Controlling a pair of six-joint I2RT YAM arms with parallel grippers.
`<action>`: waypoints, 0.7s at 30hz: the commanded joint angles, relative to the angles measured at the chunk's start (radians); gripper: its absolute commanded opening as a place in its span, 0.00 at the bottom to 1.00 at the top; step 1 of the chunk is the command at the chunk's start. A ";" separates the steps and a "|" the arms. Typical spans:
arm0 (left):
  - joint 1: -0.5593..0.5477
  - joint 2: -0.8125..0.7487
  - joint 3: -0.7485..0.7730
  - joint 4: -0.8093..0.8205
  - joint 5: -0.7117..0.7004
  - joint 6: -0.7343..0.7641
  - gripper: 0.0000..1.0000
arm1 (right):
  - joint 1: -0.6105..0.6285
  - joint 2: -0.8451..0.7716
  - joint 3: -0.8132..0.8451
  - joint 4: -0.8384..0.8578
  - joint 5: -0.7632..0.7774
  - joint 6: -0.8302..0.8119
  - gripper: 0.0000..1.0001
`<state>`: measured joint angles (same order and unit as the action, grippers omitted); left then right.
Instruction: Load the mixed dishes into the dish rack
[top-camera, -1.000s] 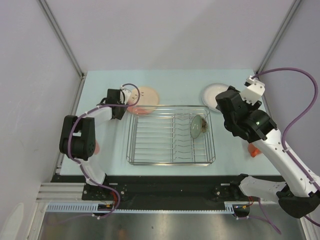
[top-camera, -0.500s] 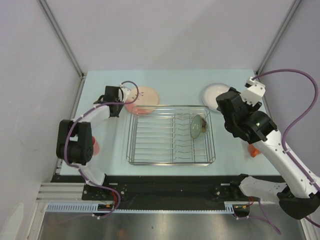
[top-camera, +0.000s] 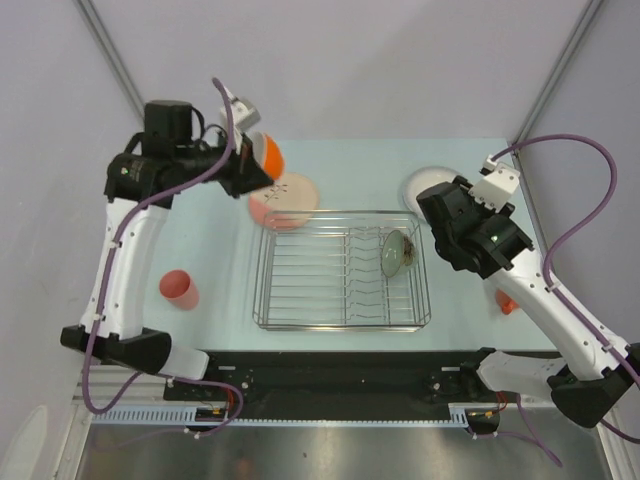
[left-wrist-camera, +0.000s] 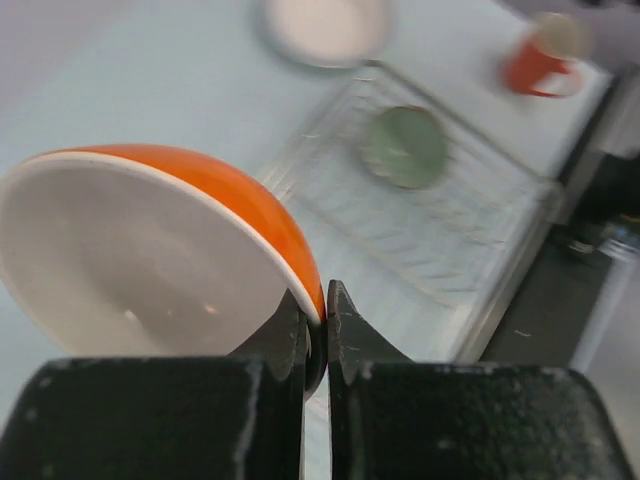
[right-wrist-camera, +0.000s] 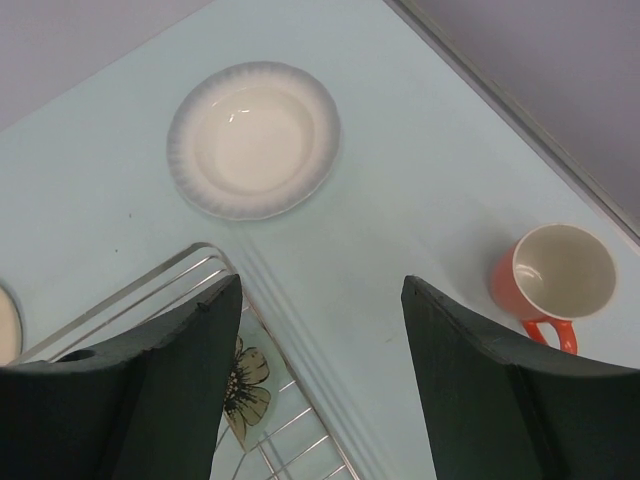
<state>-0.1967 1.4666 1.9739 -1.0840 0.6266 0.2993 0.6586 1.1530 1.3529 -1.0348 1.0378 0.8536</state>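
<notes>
My left gripper (left-wrist-camera: 317, 302) is shut on the rim of the orange-outside white bowl (left-wrist-camera: 150, 250), held tilted high over the table's far left (top-camera: 264, 156). Below it lies the cream plate (top-camera: 286, 198), just beyond the dish rack (top-camera: 342, 300). The small green glass bowl (top-camera: 397, 252) stands on edge in the rack's right end. My right gripper (right-wrist-camera: 320, 290) hangs open and empty over the rack's far right corner (right-wrist-camera: 190, 272), between the white grey-rimmed bowl (right-wrist-camera: 253, 138) and the orange mug (right-wrist-camera: 555, 275). The salmon-pink tumbler (top-camera: 179, 289) stands left of the rack.
Grey walls and metal posts close in the table on three sides. My right arm (top-camera: 480, 240) covers part of the white bowl (top-camera: 422, 182) and the mug (top-camera: 508, 304) from above. The arms' base rail runs along the near edge.
My left arm has swung up from the table beside the plate, lifting the orange bowl with the jaws shut on its rim. The right gripper has narrowed a little.
</notes>
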 joint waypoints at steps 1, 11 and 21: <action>-0.153 -0.021 -0.217 -0.055 0.428 -0.188 0.00 | -0.008 -0.007 -0.006 -0.011 0.076 0.065 0.70; -0.471 -0.014 -0.558 0.714 0.443 -0.787 0.00 | -0.047 -0.183 -0.015 -0.102 0.149 0.125 0.70; -0.596 0.135 -0.567 1.055 0.289 -1.062 0.00 | -0.080 -0.230 -0.026 -0.134 0.134 0.099 0.70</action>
<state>-0.7700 1.5669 1.3720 -0.2211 0.9722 -0.6224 0.5850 0.9279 1.3354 -1.1629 1.1370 0.9493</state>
